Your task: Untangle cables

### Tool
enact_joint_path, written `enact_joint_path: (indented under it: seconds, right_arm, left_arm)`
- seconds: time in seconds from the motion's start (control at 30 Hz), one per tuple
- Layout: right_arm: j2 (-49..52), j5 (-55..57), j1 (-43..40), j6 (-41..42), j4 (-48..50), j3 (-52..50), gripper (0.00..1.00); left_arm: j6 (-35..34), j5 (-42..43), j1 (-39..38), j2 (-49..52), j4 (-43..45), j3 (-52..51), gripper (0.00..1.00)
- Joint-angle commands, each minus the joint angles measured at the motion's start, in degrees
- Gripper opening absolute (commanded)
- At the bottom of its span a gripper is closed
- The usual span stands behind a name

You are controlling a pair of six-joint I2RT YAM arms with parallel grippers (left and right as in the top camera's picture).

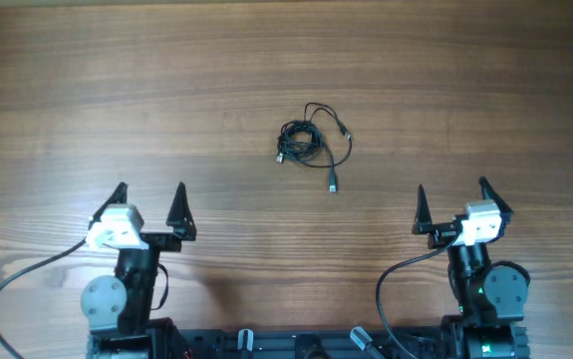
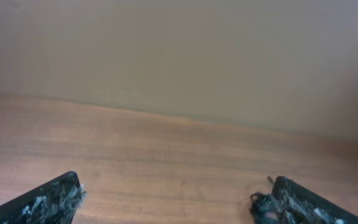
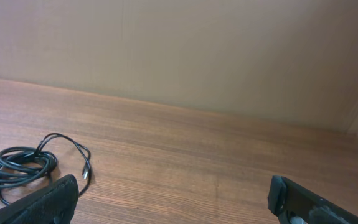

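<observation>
Down on the broad brown wood-grain desk, and straight to the thin black flexible cables: bunched in one small tangle, roughly midway between the left and right edges, a shade toward the right one, well out from the near edge. Tight coil on the left of the bunch, one loose strand curling out on the right and trailing back toward the near edge, ending in a small plug. Another small plug end poking out on the right side, a third at the near-left of the coil. All of it lying flat on the wood.

Left black two-finger tool back by the near edge, toward the near-left corner: spread wide, pinching nothing, pointing toward the far edge. From its own wrist camera, both fingers low in the bottom corners of the shot, tips ragged and flecked grey, wood grain showing between them, plain beige wall beyond the far edge.

Right black two-finger tool mirrored toward the near-right corner: also spread wide, also holding nothing. From its wrist camera, the tangle off to the left, one plug end sitting just above the left fingertip in the shot, yet clearly apart from it seen from overhead.

Well apart from the bunch, both tools. Thicker black lead looping off the left arm by the near edge, a matching one off the right.
</observation>
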Motion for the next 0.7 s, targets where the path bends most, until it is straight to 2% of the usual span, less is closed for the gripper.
enact_joint_path:
  seconds: [0.0,0.2,0.4,0.53,0.67]
  right_arm:
    - [-0.5,-0.1,0.2,-0.6,0.1,-0.1,1.0]
    - [-0.5,-0.1,0.2,-0.5,0.1,-0.1,1.0]
    - [-0.5,-0.1,0.2,-0.5,0.1,-0.1,1.0]
    - [-0.5,-0.1,0.2,-0.5,0.1,-0.1,1.0]
    - [-0.5,-0.1,0.2,-0.5,0.1,-0.1,1.0]
  left_arm:
    - [-1.6,3.4,0.3,6.6,-3.2,8.9,1.0]
    - [-2.3,6.9,-1.1,26.0,-13.9,27.5,1.0]
    - [-4.0,6.1,-9.8,45.3,-23.4,43.8,1.0]
    - [-6.5,-2.1,-19.4,55.8,-24.3,49.4,1.0]
    - [-6.5,-1.3,-27.5,63.1,-18.5,50.1,1.0]
